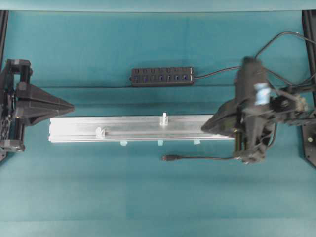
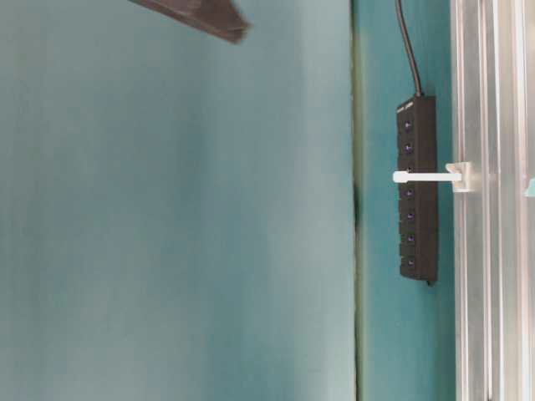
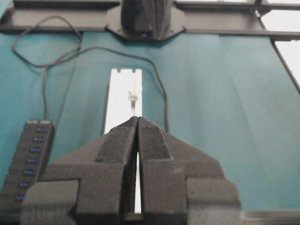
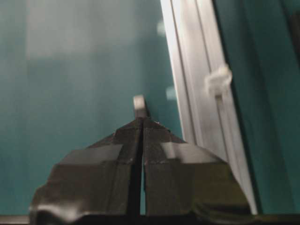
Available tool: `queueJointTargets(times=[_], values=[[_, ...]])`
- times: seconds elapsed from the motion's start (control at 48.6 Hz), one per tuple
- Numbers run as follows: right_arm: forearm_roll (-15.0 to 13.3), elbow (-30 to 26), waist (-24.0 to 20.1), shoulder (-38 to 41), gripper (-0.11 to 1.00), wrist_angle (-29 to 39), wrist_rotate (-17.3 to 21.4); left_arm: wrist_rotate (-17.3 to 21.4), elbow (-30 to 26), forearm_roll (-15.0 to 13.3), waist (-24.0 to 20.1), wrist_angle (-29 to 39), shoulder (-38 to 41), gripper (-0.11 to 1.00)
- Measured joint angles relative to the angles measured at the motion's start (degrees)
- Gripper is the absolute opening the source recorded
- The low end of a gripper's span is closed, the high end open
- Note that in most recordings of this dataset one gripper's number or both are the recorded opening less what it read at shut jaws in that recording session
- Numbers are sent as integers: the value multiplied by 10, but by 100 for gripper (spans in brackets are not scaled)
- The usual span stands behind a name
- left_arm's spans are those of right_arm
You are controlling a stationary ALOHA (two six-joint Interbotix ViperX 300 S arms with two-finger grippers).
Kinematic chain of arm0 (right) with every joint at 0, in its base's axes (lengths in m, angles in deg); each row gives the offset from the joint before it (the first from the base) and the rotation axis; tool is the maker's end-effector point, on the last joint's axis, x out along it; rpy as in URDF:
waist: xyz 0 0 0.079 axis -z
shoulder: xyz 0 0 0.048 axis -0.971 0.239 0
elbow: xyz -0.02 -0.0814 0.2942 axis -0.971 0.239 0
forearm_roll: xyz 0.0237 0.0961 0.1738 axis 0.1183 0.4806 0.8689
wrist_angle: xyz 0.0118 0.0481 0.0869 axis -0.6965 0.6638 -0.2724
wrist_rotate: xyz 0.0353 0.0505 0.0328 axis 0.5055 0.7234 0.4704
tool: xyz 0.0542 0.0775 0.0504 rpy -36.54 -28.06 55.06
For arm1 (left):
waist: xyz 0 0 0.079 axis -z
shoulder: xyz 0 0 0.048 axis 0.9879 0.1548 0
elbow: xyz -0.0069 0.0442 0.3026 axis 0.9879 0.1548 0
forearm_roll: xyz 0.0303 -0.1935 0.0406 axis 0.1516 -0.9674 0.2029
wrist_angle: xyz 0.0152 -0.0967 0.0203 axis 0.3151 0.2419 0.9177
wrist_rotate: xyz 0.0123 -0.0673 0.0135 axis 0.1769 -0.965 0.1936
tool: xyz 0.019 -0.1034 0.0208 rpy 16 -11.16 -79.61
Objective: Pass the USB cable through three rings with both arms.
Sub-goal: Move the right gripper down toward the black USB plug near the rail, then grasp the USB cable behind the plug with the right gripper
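The USB cable is seen lying on the teal surface at six o'clock of the aluminium rail; the left pincer is closed and empty at nine o'clock; the right pincer is closed at three o'clock, the plug's silver tip just beyond its points.

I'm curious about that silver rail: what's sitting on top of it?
Three small white rings stand on the rail. The right gripper covers its right end, but the third ring is visible from the left wrist.
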Motion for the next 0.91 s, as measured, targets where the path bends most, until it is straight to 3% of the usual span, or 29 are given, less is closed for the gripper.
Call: queueJointTargets(times=[0.247,0.474,0.618,0.803,0.844,0.906], values=[[-1,-96,-11,96,-10,158,0,0,1,0,0,24,-4,2],[-3,-144,-26,147,-1,226,0,0,0,0,0,28,-8,2],[-3,-155,-34,162,26,236,-1,0,1,0,0,29,-10,2],[-3,-156,-38,174,81,247,0,0,1,0,0,29,-10,2],[-3,-156,-40,177,87,246,1,0,0,0,0,29,-10,2],[-4,-153,-40,181,84,243,1,0,1,0,2,29,-10,2]])
